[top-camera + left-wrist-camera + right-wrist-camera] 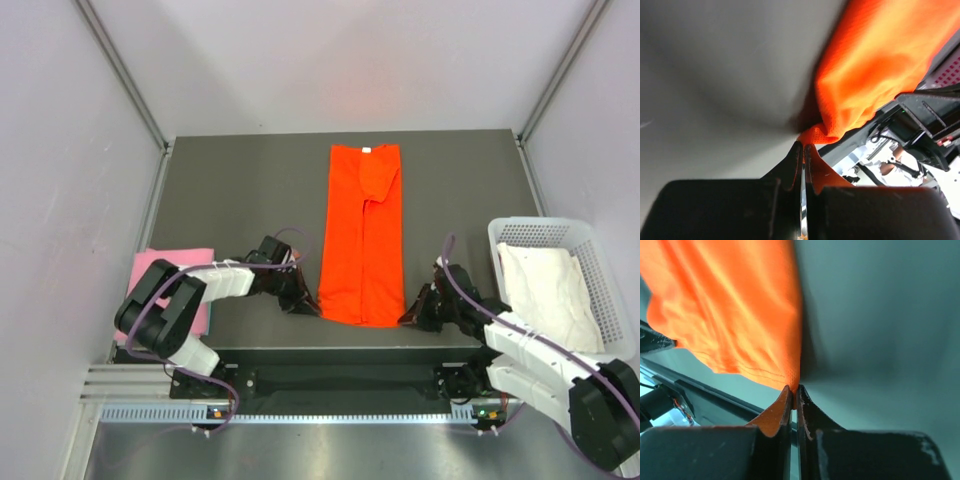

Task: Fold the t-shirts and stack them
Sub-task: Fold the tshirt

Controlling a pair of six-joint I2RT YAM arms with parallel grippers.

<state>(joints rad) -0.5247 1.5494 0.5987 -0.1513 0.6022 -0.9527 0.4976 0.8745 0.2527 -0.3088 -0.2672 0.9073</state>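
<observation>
The orange-red t-shirt (362,235) lies on the dark table as a long narrow strip, sleeves folded in, white neck label at the far end. My left gripper (305,303) is shut on its near left corner (822,132). My right gripper (412,314) is shut on its near right corner (790,375). Both corners are pinched at the fingertips, at table level. The pale pink t-shirt (175,285) lies folded at the table's left edge, partly under my left arm. The white t-shirt (548,292) sits crumpled in the basket.
A white plastic basket (598,262) stands at the right edge of the table. Grey enclosure walls and metal posts surround the table. The arm bases and a metal rail (300,412) run along the near edge.
</observation>
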